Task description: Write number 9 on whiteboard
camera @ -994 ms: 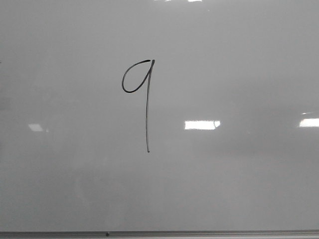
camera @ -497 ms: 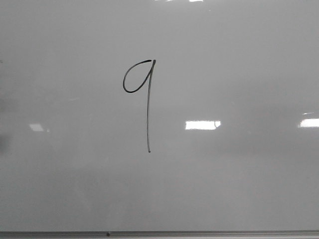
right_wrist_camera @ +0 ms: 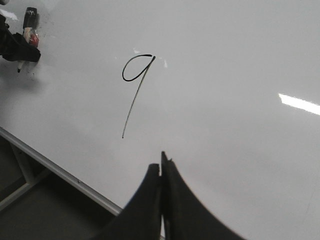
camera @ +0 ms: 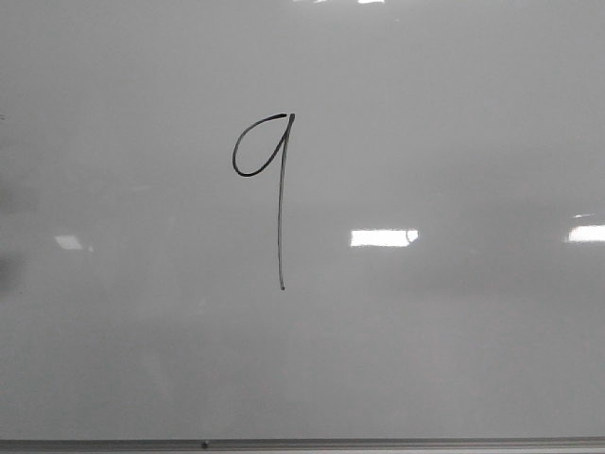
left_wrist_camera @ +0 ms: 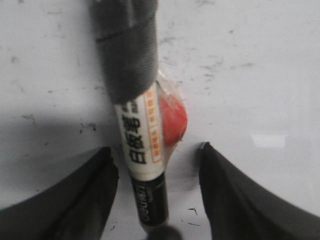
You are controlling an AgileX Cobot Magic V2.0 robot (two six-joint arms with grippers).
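Note:
The number 9 (camera: 274,180) is drawn in thin black marker on the whiteboard (camera: 454,359), with a small loop and a long straight tail. It also shows in the right wrist view (right_wrist_camera: 134,85). No gripper shows in the front view. My left gripper (left_wrist_camera: 156,149) is open over the board, and a white-and-black marker (left_wrist_camera: 142,145) with a grey taped cap lies between its fingers, touching neither. A red lump (left_wrist_camera: 172,120) sits against the marker. My right gripper (right_wrist_camera: 161,167) is shut and empty, over the board far to the right of the 9.
The board's grey metal edge strip (camera: 378,443) runs along the near side and shows in the right wrist view (right_wrist_camera: 60,172), with dark floor beyond. Bright glare patches (camera: 383,237) lie on the board. The left arm and marker (right_wrist_camera: 29,22) sit to the left of the 9.

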